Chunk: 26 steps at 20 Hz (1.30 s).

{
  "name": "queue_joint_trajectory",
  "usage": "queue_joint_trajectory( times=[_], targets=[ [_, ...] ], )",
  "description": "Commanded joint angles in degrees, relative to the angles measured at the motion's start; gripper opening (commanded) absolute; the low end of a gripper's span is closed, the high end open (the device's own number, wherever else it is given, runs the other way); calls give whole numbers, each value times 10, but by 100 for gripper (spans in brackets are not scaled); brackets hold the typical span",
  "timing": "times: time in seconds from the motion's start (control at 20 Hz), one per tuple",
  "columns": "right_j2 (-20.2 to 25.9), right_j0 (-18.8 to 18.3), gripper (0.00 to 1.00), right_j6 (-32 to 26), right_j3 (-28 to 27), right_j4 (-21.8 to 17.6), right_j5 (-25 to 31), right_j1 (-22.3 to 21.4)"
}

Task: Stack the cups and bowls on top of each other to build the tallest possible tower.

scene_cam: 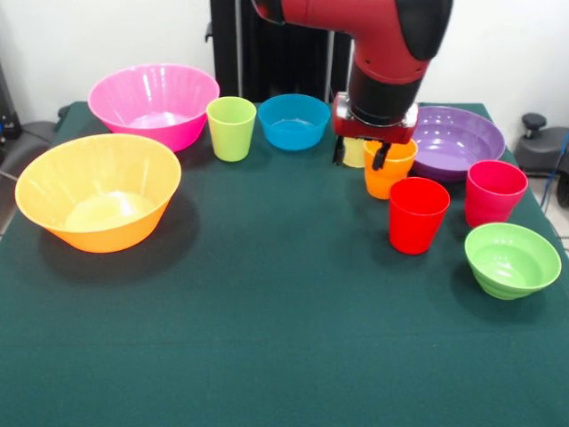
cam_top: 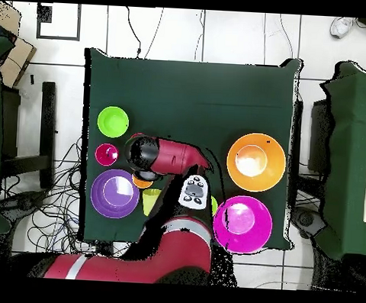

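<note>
My gripper (scene_cam: 360,157) hangs open just above the table. One of its fingers (scene_cam: 380,158) is at the rim of the orange cup (scene_cam: 388,174), and the other stands to the left. The pale yellow cup (scene_cam: 354,153) shows between them, just behind. The red cup (scene_cam: 418,213) and the pink-red cup (scene_cam: 493,191) stand to the right, with the small light green bowl (scene_cam: 511,258) nearest the front. The purple bowl (scene_cam: 453,140) is behind them. The blue bowl (scene_cam: 294,121) and lime green cup (scene_cam: 231,127) stand at the back. No tower is standing.
The large pink bowl (scene_cam: 154,104) and large orange bowl (scene_cam: 98,189) fill the left side. From overhead, the arm (cam_top: 167,155) covers the gripper and part of the orange cup (cam_top: 142,182). The light green bowl (cam_top: 113,121) and purple bowl (cam_top: 115,193) lie near the table's edge.
</note>
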Motion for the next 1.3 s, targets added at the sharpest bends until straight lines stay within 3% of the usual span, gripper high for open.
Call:
queue_joint_trajectory(
  times=[0.05,0.7,1.3],
  targets=[
    [37,25,100,113,-37,27,54,-6],
    [51,54,100,143,-40,36,63,-15],
    [51,78,100,159,-101,55,106,4]
  ],
)
